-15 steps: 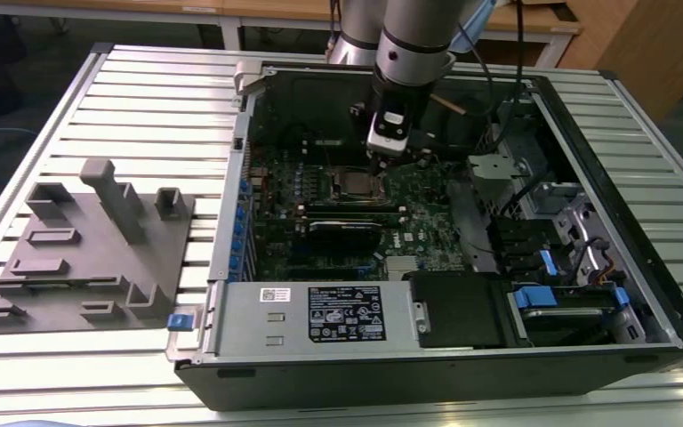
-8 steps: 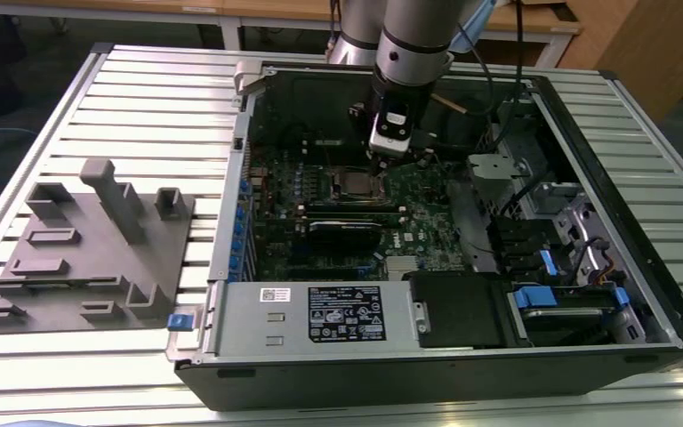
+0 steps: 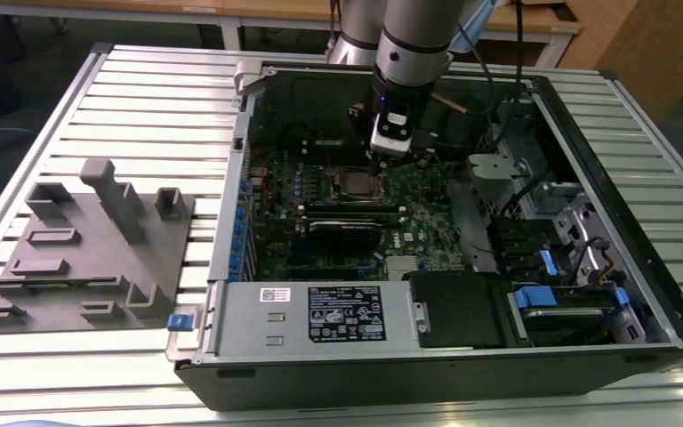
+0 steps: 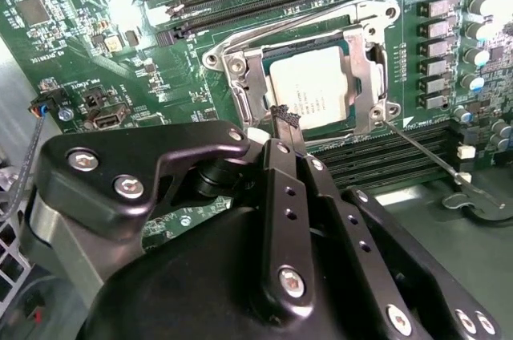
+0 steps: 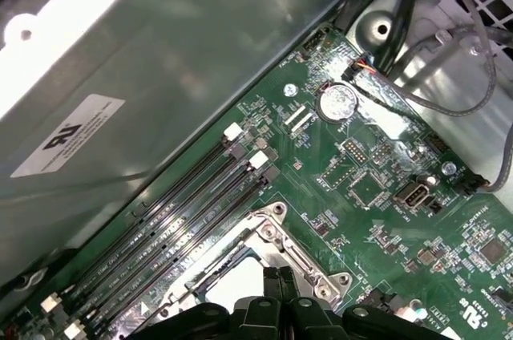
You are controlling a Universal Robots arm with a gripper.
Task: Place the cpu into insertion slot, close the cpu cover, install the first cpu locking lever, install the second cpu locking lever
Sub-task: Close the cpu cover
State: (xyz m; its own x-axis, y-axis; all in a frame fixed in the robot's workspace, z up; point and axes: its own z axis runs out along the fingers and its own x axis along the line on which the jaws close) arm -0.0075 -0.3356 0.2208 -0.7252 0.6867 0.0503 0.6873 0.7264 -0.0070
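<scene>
Exterior view: open computer case (image 3: 656, 222) on a slatted table (image 3: 140, 98). A grey fixture tray (image 3: 81, 240) sits at 9 o'clock of the case, on the exterior view's left. The arm comes down from 12 o'clock. The gripper (image 3: 376, 167) is low over the socket (image 3: 357, 184) mid-board, and here the socket is just a small dark square with no detail.

Second wrist view gives that detail. The cpu (image 4: 309, 93) is seated in the socket, silver top showing. The cpu cover (image 4: 365, 67) lies flat around it. One thin locking lever (image 4: 425, 151) sticks out free from a socket corner, over the memory slots (image 4: 385, 155). Another lever rod (image 4: 272, 26) runs along the cover's far edge; can't tell if it's latched. The gripper (image 4: 287, 114) has its jaws pinched narrow with nothing between them, and the tips are at the cpu's edge. Contact can't be told.

First wrist view: gripper (image 5: 278, 274) tips together again. The socket is cut off behind them, with a bright patch washed out. This view adds the coin cell (image 5: 338, 101), the case wall (image 5: 160, 59) and cables (image 5: 433, 99).
</scene>
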